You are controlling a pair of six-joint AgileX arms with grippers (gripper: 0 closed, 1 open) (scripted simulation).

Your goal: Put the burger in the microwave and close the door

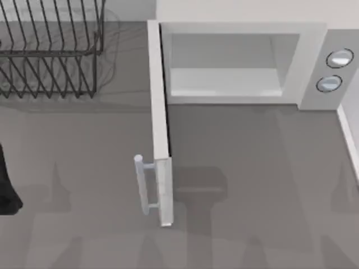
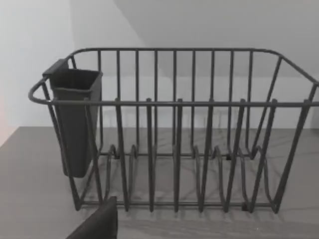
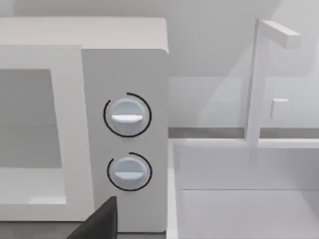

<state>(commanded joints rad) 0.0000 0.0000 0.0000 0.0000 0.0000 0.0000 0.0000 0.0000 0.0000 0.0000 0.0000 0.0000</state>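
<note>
The white microwave [image 1: 241,33] stands at the back of the table, its pale cavity open and bare. Its door [image 1: 159,112] is swung wide open and juts toward the front, with the bar handle [image 1: 143,185] at its free edge. The burger is out of view. A dark part of my left arm [image 1: 7,190] sits at the table's left edge. A dark corner of my left gripper [image 2: 97,224] faces the dish rack. A dark corner of my right gripper [image 3: 99,221] sits close before the microwave's [image 3: 124,64] grey panel and its two round buttons [image 3: 127,115].
A black wire dish rack [image 1: 50,50] stands at the back left, with a dark cup holder [image 2: 75,119] hung on one end. A white basin-like tray [image 3: 239,199] with an upright white post [image 3: 256,79] lies right of the microwave.
</note>
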